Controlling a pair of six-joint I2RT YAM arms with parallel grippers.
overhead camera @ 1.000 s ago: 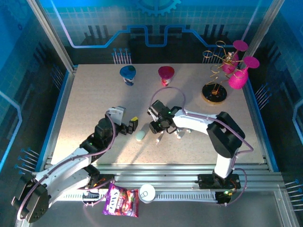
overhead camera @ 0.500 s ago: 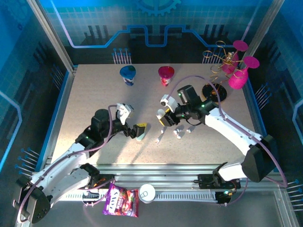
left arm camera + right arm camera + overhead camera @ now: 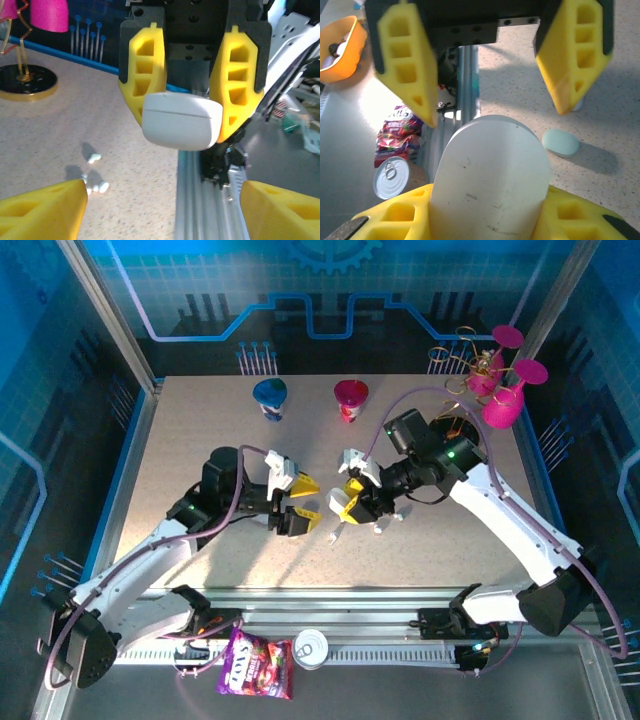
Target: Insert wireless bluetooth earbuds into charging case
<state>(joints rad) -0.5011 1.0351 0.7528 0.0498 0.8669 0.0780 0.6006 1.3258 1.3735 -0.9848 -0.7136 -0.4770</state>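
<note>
The earbuds (image 3: 336, 534) lie loose on the table (image 3: 180, 460), small white pieces scattered a little toward the near edge from the middle, just below my right gripper (image 3: 352, 497). From the left wrist camera I see a few of them (image 3: 93, 159) on the speckled surface, none of them touching either gripper.

The white charging case (image 3: 490, 170) is up off the table, pinched by its two sides between the right gripper's yellow fingers (image 3: 142, 80). Its lid looks shut, though the seam is faint. My left gripper (image 3: 303, 503) faces it from just beside, its fingers (image 3: 402, 65) spread wide with nothing between them. The two grippers hang close together over the middle of the table, fingertips pointing at each other.

A second case (image 3: 561, 142), pale mint, lies flat on the table under the left gripper, apart from the earbuds.

Toward the far edge stand a blue cup (image 3: 270, 396) and a magenta cup (image 3: 350, 397), well apart from the grippers. In the far right corner a gold wire stand (image 3: 455, 435) carries pink glasses (image 3: 505, 400). Off the table, by the near rail, lie a candy bag (image 3: 255, 665) and a tin can (image 3: 311, 648)
</note>
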